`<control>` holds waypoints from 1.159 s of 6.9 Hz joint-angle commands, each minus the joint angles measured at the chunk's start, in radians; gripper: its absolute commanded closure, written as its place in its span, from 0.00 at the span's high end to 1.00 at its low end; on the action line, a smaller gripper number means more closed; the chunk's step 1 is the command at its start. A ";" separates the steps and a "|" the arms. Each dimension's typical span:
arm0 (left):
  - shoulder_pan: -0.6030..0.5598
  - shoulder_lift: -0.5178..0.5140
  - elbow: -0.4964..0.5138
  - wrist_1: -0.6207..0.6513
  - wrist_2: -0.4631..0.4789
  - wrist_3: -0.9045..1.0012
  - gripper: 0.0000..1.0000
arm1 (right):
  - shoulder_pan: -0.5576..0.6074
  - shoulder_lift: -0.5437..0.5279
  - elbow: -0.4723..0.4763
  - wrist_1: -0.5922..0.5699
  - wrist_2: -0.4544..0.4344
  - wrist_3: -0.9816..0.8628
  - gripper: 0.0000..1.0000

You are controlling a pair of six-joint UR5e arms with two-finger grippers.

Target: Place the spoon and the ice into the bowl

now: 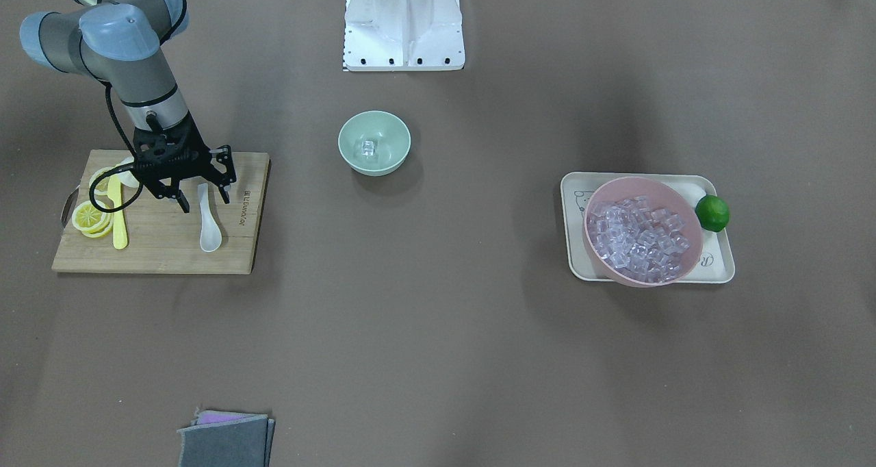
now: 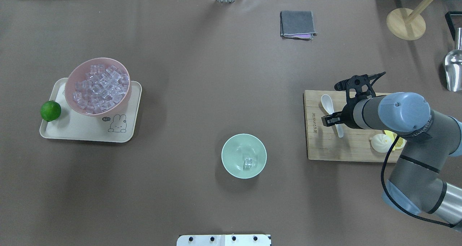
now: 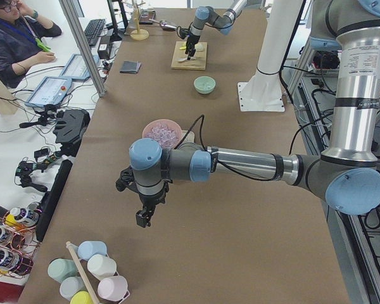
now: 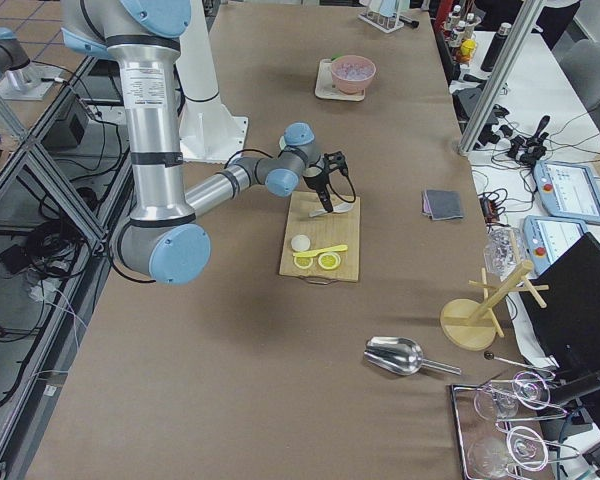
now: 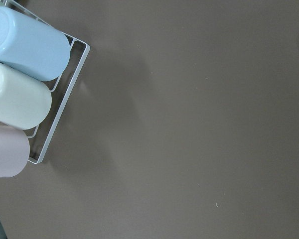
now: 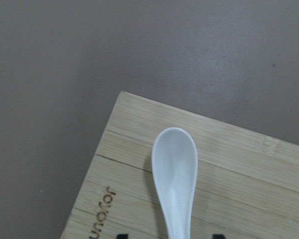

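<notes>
I see right gripper [image 1: 204, 200] jaws open astride spoon [image 1: 209, 231], handle partly hidden; left gripper [image 3: 142, 220] jaws: open.

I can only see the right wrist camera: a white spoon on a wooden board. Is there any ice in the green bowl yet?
Observer: Yes. One clear ice cube lies in the mint-green bowl.
Operator: Is the gripper holding the spoon?
Observer: Not yet. The right gripper is open, with one finger on each side of the handle of the spoon.
Operator: Where's the other arm?
Observer: The left gripper hangs near a rack of cups, far from the bowl. It is open.
</notes>
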 commanded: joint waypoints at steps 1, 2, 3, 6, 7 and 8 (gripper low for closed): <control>0.000 -0.001 -0.001 0.000 0.000 0.000 0.98 | 0.001 -0.008 -0.010 -0.001 0.001 0.028 0.50; 0.000 -0.001 -0.001 0.000 0.000 0.000 0.99 | 0.001 -0.011 -0.010 -0.001 0.001 0.041 0.49; 0.000 -0.001 -0.001 0.000 0.000 0.000 0.98 | 0.001 -0.016 -0.011 -0.001 0.001 0.050 0.49; 0.000 0.000 -0.002 0.000 0.000 0.002 0.98 | -0.002 -0.014 -0.016 -0.001 0.003 0.056 0.49; 0.000 0.000 -0.002 0.000 0.000 0.002 0.98 | -0.005 -0.011 -0.016 -0.001 0.005 0.061 0.49; 0.000 -0.001 -0.001 0.000 0.000 0.002 0.98 | -0.010 -0.009 -0.016 -0.001 0.003 0.061 0.48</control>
